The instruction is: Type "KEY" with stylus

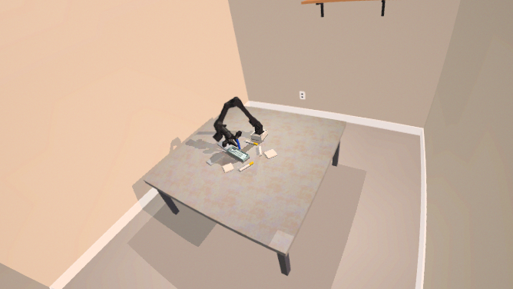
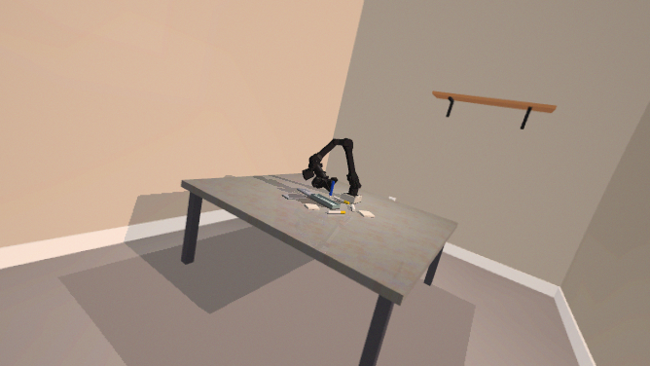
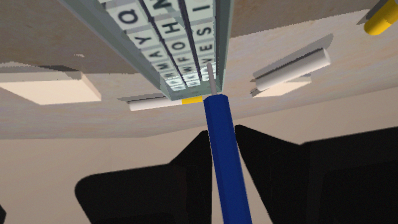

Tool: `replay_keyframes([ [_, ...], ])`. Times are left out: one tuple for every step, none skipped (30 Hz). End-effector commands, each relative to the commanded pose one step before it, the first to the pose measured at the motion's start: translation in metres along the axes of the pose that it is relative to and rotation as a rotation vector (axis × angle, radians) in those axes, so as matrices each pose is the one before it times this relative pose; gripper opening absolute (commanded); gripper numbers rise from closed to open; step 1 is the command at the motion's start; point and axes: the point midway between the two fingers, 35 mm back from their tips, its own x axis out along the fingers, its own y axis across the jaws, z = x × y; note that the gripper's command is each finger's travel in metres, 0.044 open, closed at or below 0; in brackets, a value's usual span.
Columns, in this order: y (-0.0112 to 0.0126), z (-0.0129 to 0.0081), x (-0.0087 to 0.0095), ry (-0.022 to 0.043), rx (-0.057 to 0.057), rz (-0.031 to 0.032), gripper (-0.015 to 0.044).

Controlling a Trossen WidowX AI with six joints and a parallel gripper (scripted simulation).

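The gripper [image 1: 236,142] [image 2: 331,183] [image 3: 220,132] is shut on the blue stylus [image 1: 238,144] [image 2: 332,189] [image 3: 226,150], whose thin grey tip points away from the fingers. The green-grey keyboard [image 1: 238,154] [image 2: 324,201] [image 3: 226,35] lies on the desk below it. In the wrist view the stylus tip overlaps the right-hand letter row, close to the V key, with E, S and I farther along. Q, Y and A show in the left row. Whether the tip touches a key cannot be told. Keys at the far end are small and partly hard to read.
A white marker with a yellow end [image 1: 246,167] [image 3: 155,104] lies beyond the keyboard's end. Another yellow-ended marker [image 1: 251,142] [image 3: 382,19] and a white cylinder [image 1: 259,151] [image 3: 293,69] lie to one side. Pale square pads [image 1: 270,154] [image 1: 228,167] [image 3: 50,89] lie around it.
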Motion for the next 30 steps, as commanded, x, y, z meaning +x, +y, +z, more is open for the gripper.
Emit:
replay_keyframes([
  [-0.0009, 0.00268, 0.00131, -0.003, -0.0047, -0.00353, 0.0081],
  [0.0, 0.00042, 0.00025, 0.0, 0.0, 0.0, 0.0081],
  [0.0, 0.00046, 0.00027, 0.0, 0.0, 0.0, 0.0081],
  [0.0, 0.00042, 0.00024, 0.0, 0.0, 0.0, 0.0081],
  [0.0, 0.00045, 0.00026, 0.0, 0.0, 0.0, 0.0081],
  [0.0, 0.00018, 0.00011, 0.0, 0.0, 0.0, 0.0081],
  [0.0, 0.00029, 0.00017, 0.0, 0.0, 0.0, 0.0081],
  [0.0, 0.00039, 0.00023, 0.0, 0.0, 0.0, 0.0081],
  [0.0, 0.0004, 0.00023, 0.0, 0.0, 0.0, 0.0081],
  [0.0, 0.00046, 0.00027, 0.0, 0.0, 0.0, 0.0081],
  [0.0, 0.00042, 0.00025, 0.0, 0.0, 0.0, 0.0081],
  [0.0, 0.00045, 0.00026, 0.0, 0.0, 0.0, 0.0081],
  [0.0, 0.00018, 0.00011, 0.0, 0.0, 0.0, 0.0081],
  [0.0, 0.0, 0.0, 0.0, 0.0, 0.0, 0.0081],
  [0.0, 0.0, 0.0, 0.0, 0.0, 0.0, 0.0081],
  [0.0, 0.0, 0.0, 0.0, 0.0, 0.0, 0.0081],
  [0.0, 0.00019, 0.00011, 0.0, 0.0, 0.0, 0.0081],
  [0.0, 0.00024, 0.00014, 0.0, 0.0, 0.0, 0.0081],
  [0.0, 0.00029, 0.00017, 0.0, 0.0, 0.0, 0.0081],
  [0.0, 0.00035, 0.0002, 0.0, 0.0, 0.0, 0.0081],
  [0.0, 0.00046, 0.00027, 0.0, 0.0, 0.0, 0.0081],
  [0.0, 0.0002, 0.00012, 0.0, 0.0, 0.0, 0.0081],
  [0.0, 0.0003, 0.00018, 0.0, 0.0, 0.0, 0.0081],
  [0.0, 0.00039, 0.00023, 0.0, 0.0, 0.0, 0.0081],
  [0.0, 0.0004, 0.00023, 0.0, 0.0, 0.0, 0.0081],
  [0.0, 0.00046, 0.00027, 0.0, 0.0, 0.0, 0.0081],
  [0.0, 0.00042, 0.00025, 0.0, 0.0, 0.0, 0.0081],
  [0.0, 0.00045, 0.00026, 0.0, 0.0, 0.0, 0.0081],
  [0.0, 0.00037, 0.00021, 0.0, 0.0, 0.0, 0.0081],
  [0.0, 0.00034, 0.0002, 0.0, 0.0, 0.0, 0.0081],
])
